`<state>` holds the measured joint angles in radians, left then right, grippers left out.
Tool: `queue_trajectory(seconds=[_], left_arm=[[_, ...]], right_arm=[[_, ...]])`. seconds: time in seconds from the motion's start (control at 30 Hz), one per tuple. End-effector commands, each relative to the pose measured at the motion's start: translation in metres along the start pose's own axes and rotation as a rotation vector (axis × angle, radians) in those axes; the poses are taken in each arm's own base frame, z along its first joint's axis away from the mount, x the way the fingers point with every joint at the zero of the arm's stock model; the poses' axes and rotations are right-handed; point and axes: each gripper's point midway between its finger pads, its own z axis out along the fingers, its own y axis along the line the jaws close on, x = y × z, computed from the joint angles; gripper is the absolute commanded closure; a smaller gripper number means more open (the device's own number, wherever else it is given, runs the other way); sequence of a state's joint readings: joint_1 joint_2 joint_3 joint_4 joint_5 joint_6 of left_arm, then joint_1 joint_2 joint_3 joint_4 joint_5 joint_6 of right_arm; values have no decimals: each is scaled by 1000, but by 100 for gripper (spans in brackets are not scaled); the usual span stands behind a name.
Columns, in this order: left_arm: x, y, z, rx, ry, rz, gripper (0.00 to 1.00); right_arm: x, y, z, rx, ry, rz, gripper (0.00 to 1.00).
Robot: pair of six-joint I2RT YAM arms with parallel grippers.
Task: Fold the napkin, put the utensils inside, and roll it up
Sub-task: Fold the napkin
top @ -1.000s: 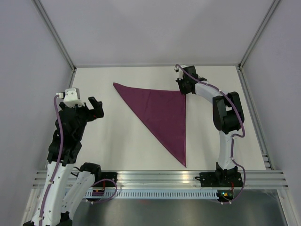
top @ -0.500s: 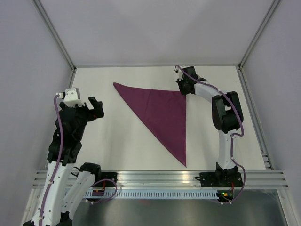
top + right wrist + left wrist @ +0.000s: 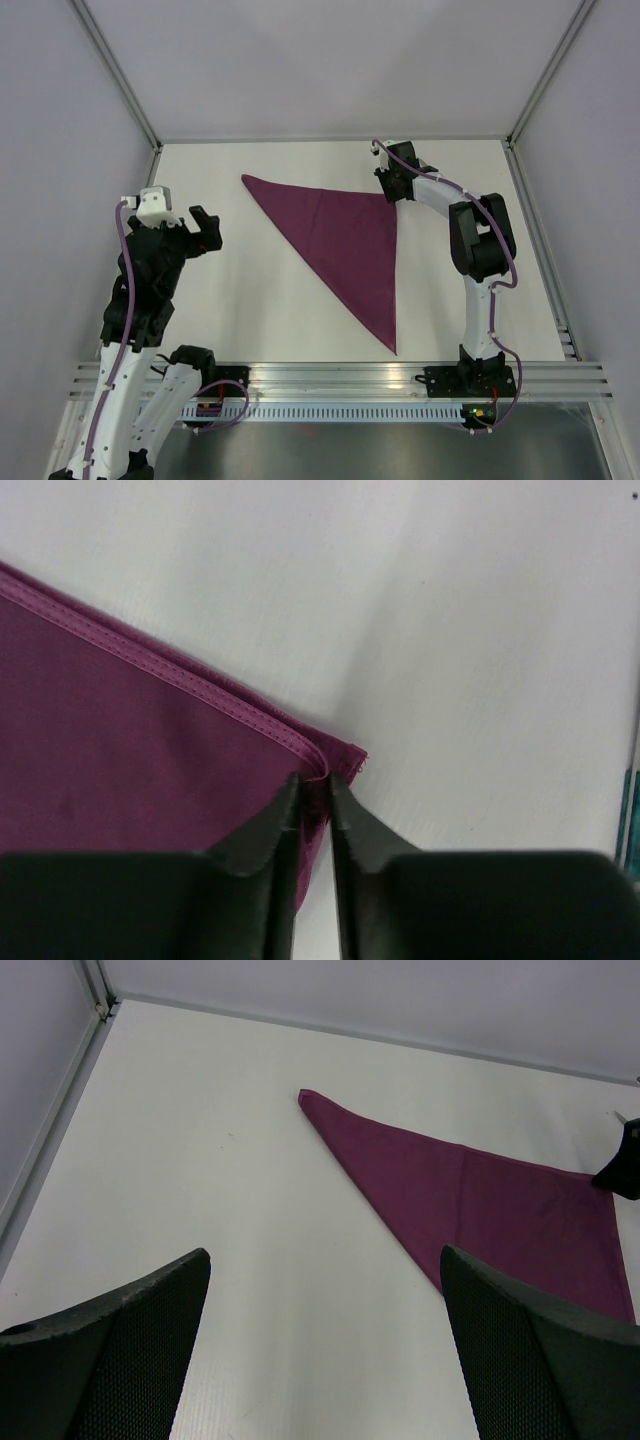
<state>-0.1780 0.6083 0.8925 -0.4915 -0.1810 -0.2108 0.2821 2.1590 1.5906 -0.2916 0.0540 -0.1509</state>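
Observation:
The plum-purple napkin (image 3: 345,245) lies flat on the white table, folded into a triangle with corners at the far left, far right and near right. It also shows in the left wrist view (image 3: 480,1195). My right gripper (image 3: 389,190) is at the napkin's far right corner. In the right wrist view (image 3: 316,780) its jaws are slightly apart at that doubled corner of the napkin (image 3: 150,750). My left gripper (image 3: 202,228) is open and empty, raised over the table left of the napkin (image 3: 325,1280). A utensil with a teal handle is partly in view.
The table (image 3: 250,310) is walled by grey panels on the left, back and right. A metal rail (image 3: 340,378) runs along the near edge by the arm bases.

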Motion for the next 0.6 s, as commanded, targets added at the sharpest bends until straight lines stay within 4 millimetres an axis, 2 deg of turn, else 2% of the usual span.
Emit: queue_trajectory(seconds=[0.0,0.07,0.13,0.23,0.33,0.37,0.43,0.47,0.53,0.57], left_arm=[[-5,-2,1,23,-22,35,0],[-5,-3,1,25,-23,37,0],[-6,-3,0,26,-27,36,0],[-6,-3,-1,27,-29,39,0],[-7,-3,-2,29,-35,39,0],[-8,-3,-3,32,-39,39,0],[-8,-3,-4,34,-41,39,0],[-9,-4,-5,40,-45,42,0],[-10,-5,-5,41,-46,43,0],[-10,-6,-5,49,-44,48,0]], right_arm=[[-26,-16,-7,59,-61,-8,70],[-30,-18,-10,65,-69,-10,57],[-37,-21,-16,71,-88,-11,49],[-54,-30,-32,83,-126,-3,47],[-63,-53,-46,53,-150,38,46],[-60,-76,-50,69,-148,55,46],[-51,-98,-54,55,-132,68,46],[-40,-122,-55,54,-121,79,46],[-24,-139,-55,35,-92,81,46],[-10,-161,-56,33,-80,109,46]])
